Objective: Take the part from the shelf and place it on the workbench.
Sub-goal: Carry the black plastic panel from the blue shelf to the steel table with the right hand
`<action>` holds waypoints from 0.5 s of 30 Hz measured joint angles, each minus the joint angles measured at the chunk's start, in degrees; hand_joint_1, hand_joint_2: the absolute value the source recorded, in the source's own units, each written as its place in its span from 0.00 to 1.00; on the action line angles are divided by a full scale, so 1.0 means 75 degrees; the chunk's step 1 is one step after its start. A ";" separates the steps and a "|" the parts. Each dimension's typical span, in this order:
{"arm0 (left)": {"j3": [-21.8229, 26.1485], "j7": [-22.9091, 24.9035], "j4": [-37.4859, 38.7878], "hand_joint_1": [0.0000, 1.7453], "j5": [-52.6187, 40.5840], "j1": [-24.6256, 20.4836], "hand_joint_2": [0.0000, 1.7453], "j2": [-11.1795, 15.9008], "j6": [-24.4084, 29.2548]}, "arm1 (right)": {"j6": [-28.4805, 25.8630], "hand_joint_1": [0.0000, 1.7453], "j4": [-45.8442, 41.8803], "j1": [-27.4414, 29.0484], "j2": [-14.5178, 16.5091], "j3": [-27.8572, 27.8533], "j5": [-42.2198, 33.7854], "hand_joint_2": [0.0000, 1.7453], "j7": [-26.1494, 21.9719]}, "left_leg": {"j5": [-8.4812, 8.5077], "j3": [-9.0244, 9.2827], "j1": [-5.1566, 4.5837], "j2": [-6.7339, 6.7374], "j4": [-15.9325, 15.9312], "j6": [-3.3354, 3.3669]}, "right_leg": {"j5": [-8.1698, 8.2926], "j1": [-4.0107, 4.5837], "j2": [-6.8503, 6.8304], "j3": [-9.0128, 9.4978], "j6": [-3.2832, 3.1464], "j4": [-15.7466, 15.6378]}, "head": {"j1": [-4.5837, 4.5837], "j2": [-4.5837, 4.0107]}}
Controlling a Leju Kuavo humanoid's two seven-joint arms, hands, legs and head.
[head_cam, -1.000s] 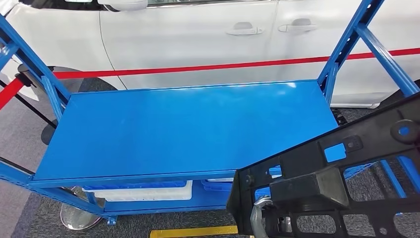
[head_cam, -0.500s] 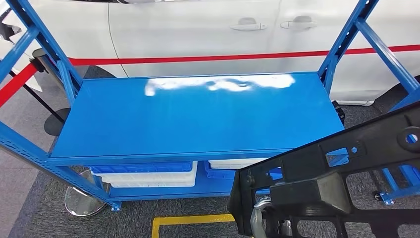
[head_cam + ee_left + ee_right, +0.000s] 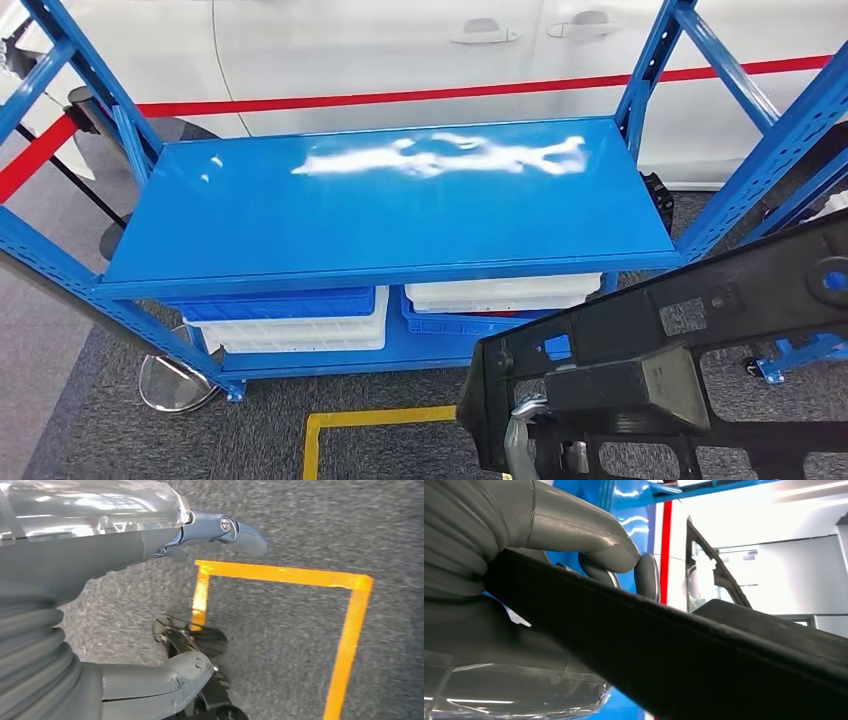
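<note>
My right hand (image 3: 574, 555) grips black part (image 3: 690, 360); stiff, bulky, grab frame edge. Left hand (image 3: 100, 605) fingers apart, holding 0.

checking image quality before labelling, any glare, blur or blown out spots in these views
Head view: sharp, with a white glare patch on the back of the blue shelf top. Left wrist view: carpet and yellow floor tape smeared by motion blur. Right wrist view: the white car behind is overexposed, and the black part under the right robot hand is dark and soft.

head: high, faces shelf (image 3: 390, 200) | left wrist: down at floor (image 3: 300, 645) | right wrist: close on part (image 3: 704, 655)
</note>
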 joint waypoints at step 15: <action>0.0138 0.0031 -0.0067 0.00 -0.0080 -0.0040 1.00 0.0047 -0.0077 | -0.0235 1.00 -0.0082 0.0026 -0.0105 0.0068 -0.0071 1.00 0.0088 | 0.0983 0.0555 -0.0090 0.0083 -0.2222 0.0402 | -0.0784 -0.0124 0.0046 -0.0467 0.0503 0.1967 | 0.0026 0.0000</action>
